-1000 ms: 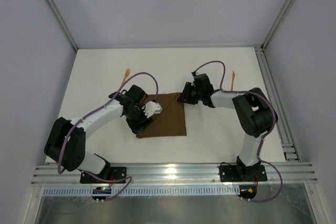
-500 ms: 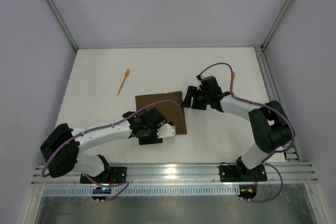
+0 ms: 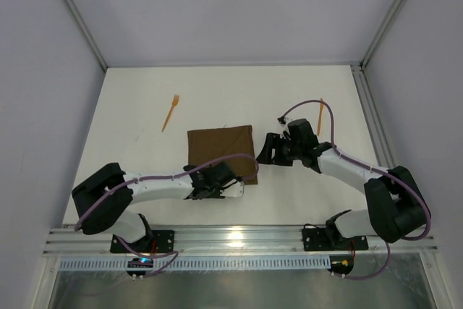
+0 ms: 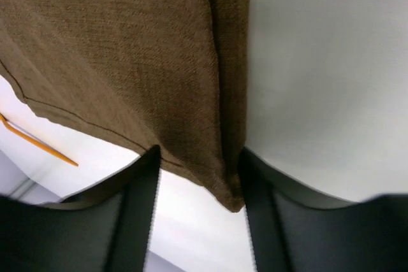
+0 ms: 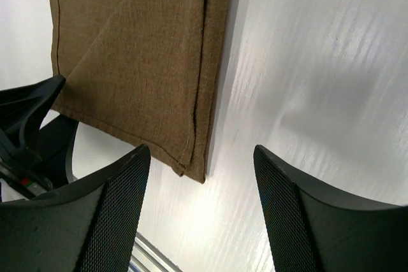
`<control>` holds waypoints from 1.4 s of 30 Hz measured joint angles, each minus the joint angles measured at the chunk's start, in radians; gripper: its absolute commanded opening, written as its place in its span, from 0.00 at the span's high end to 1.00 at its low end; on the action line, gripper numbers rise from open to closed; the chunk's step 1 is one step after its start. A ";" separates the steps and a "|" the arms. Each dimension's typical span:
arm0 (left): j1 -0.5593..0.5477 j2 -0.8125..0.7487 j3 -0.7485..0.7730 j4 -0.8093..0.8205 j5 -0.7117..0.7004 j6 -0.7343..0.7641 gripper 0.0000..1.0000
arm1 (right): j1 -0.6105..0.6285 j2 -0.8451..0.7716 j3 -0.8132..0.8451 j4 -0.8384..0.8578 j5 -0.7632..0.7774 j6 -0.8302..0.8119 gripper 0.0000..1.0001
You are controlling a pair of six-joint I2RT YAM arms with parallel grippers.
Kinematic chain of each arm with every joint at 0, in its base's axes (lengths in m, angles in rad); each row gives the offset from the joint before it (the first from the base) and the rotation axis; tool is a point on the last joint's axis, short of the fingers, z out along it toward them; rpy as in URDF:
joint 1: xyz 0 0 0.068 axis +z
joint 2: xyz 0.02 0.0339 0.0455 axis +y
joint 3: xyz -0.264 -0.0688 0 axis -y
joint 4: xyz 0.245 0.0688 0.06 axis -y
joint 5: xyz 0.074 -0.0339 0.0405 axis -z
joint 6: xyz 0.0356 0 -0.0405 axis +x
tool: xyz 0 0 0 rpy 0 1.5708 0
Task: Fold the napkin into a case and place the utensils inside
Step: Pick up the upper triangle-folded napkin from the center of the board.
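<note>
One orange fork [image 3: 171, 112] lies at the left of the table [image 3: 130, 142], well clear of the folding. Next comes the brown napkin [image 3: 221, 151], flat and doubled over. The left gripper [image 4: 199, 157] straddles its near left corner, fingers apart and gripping nothing, likely lined up to take that corner. The right gripper [image 5: 199, 152] hangs open and empty just beside the right edge. Farthest right lies the second utensil [image 3: 320, 117].
</note>
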 measured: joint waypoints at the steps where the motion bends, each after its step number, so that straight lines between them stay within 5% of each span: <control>1: 0.000 0.010 0.000 0.016 -0.014 -0.001 0.55 | 0.000 -0.005 -0.005 0.001 -0.006 0.001 0.29; 5: -0.002 0.038 -0.013 0.072 -0.051 -0.007 0.84 | 0.018 -0.023 -0.076 0.033 -0.014 0.036 0.28; 11: -0.002 -0.005 -0.039 0.085 -0.031 -0.011 0.98 | 0.060 0.006 -0.168 0.186 -0.057 0.148 0.25; 18: -0.002 -0.098 -0.036 0.077 -0.014 -0.012 1.00 | 0.118 0.115 -0.163 0.382 -0.070 0.265 0.26; 26: 0.008 -0.104 -0.032 0.067 0.002 -0.011 1.00 | 0.120 0.107 -0.175 0.405 -0.059 0.283 0.27; 36: 0.113 -0.179 0.016 0.011 0.113 -0.009 1.00 | 0.111 -0.300 -0.240 0.351 0.054 0.060 0.21; 42: 0.119 -0.198 0.016 -0.008 0.134 -0.010 1.00 | 0.085 -0.262 -0.220 0.230 0.144 0.169 0.22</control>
